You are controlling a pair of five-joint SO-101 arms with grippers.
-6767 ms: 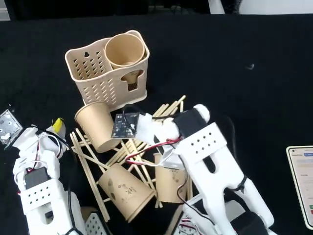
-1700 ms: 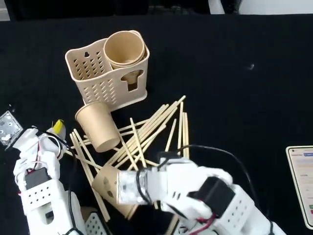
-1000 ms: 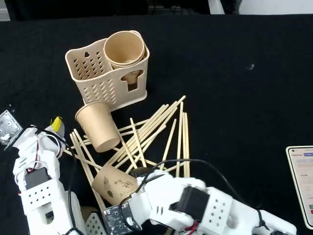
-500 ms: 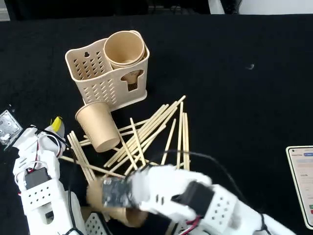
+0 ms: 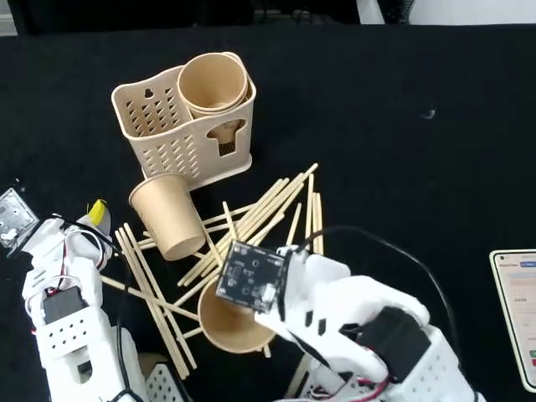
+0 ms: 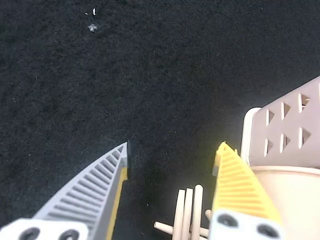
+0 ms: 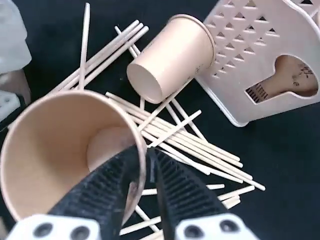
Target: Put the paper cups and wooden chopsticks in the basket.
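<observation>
The beige slotted basket [image 5: 172, 134] stands at the back left with stacked paper cups [image 5: 213, 82] inside. Another paper cup [image 5: 167, 216] lies on its side just in front of the basket. Wooden chopsticks [image 5: 264, 213] lie scattered across the black table. My right gripper [image 7: 146, 154] is shut on the rim of a paper cup [image 7: 60, 145], held mouth-up over the chopsticks [image 7: 195, 147] and seen from above as the held cup [image 5: 233, 325]. My left gripper [image 6: 172, 147] is open at the near left, beside the basket's corner [image 6: 287, 127], with nothing between its fingers.
A phone [image 5: 517, 306] lies at the table's right edge. The left arm's body [image 5: 63, 314] fills the near-left corner. The lying cup [image 7: 172, 57] rests against the basket wall [image 7: 260, 50]. The table's right and far parts are bare black cloth.
My right arm swung down to the near cups, shut on one and raised it, turning its mouth upward. Some chopsticks near it shifted. The left arm has kept still.
</observation>
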